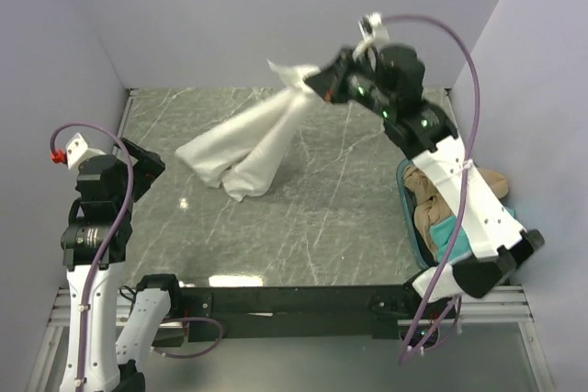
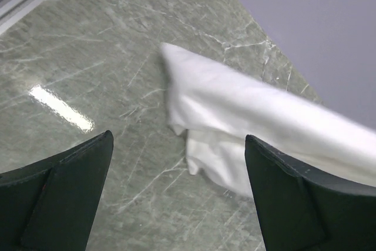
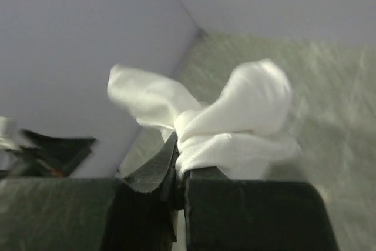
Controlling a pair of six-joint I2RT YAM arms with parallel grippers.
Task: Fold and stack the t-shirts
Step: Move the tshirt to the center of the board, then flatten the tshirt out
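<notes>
The white t-shirt [image 1: 253, 140] hangs stretched from my right gripper [image 1: 317, 80], which is shut on a bunched end of it high near the back wall. Its lower end rests on the marble table. The right wrist view shows the cloth [image 3: 235, 127] pinched between my closed fingers. My left gripper [image 1: 147, 167] is open and empty at the table's left edge. The left wrist view shows the shirt's lower end [image 2: 235, 121] ahead, between and beyond my spread fingers. A tan t-shirt [image 1: 432, 204] and a teal t-shirt [image 1: 441, 238] lie in the basket at the right.
The teal plastic basket [image 1: 405, 199] stands at the table's right edge under my right arm. Purple walls close the back and both sides. A black rail runs along the near edge.
</notes>
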